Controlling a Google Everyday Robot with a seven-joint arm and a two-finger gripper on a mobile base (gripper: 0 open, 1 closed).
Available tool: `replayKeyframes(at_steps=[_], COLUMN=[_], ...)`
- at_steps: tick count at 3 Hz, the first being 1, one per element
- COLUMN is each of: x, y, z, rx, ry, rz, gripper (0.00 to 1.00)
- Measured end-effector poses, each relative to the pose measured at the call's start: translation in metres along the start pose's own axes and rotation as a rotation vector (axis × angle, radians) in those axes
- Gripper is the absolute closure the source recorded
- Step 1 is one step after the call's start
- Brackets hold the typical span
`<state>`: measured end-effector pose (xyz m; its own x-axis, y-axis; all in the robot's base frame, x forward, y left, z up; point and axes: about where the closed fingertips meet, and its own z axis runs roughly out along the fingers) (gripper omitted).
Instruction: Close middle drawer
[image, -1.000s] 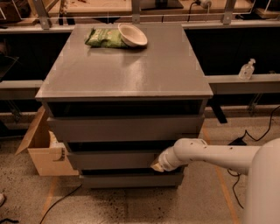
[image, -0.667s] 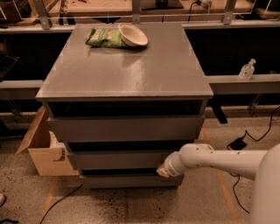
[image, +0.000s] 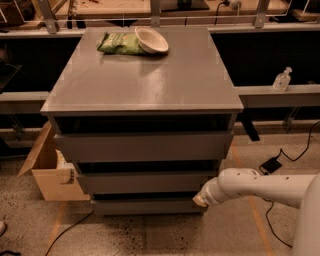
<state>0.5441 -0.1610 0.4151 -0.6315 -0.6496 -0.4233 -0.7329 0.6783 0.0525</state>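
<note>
The grey bench has three drawers stacked in its front. The grey middle drawer stands slightly pulled out, with a dark gap above its front. The white arm's gripper is at the bench's lower right front corner, by the right end of the middle drawer's lower edge. I cannot tell whether it is open or closed. A white round bowl and a green snack bag lie touching at the bench's far edge.

On the cabinet, toward its far edge, I see a green snack bag touching a white bowl on its right. A cardboard box stands on the floor at left. A clear bottle sits on the right ledge. The gripper is low at the cabinet's near right.
</note>
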Motion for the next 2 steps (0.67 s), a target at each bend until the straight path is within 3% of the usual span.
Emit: replayKeyframes(at_steps=[2], x=[0.069], y=[-0.019], z=[-0.038], rx=[0.035], ry=[0.054], rz=[0.218], gripper=[1.00])
